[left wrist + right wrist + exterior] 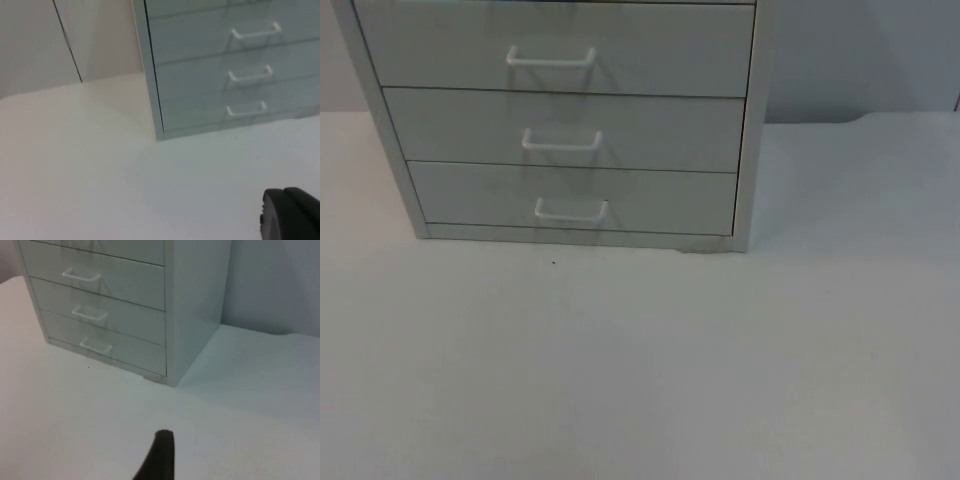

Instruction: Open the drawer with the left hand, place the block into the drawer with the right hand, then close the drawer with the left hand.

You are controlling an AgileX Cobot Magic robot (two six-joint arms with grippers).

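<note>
A pale grey drawer cabinet (560,130) stands at the back of the white table, with three drawer fronts in view, all shut flush. Each front carries a white bar handle: upper (551,58), middle (562,141), lower (571,211). My left gripper (290,216) hovers over the table well in front of and to the left of the cabinet (225,75), apart from it. My right gripper (160,457) hangs over the table in front of and to the right of the cabinet (110,300), also apart from it.
The white table top (640,370) stretches wide in front of the cabinet. A grey partition wall (860,60) closes the back right. A small dark speck (554,263) lies on the table just before the cabinet's base.
</note>
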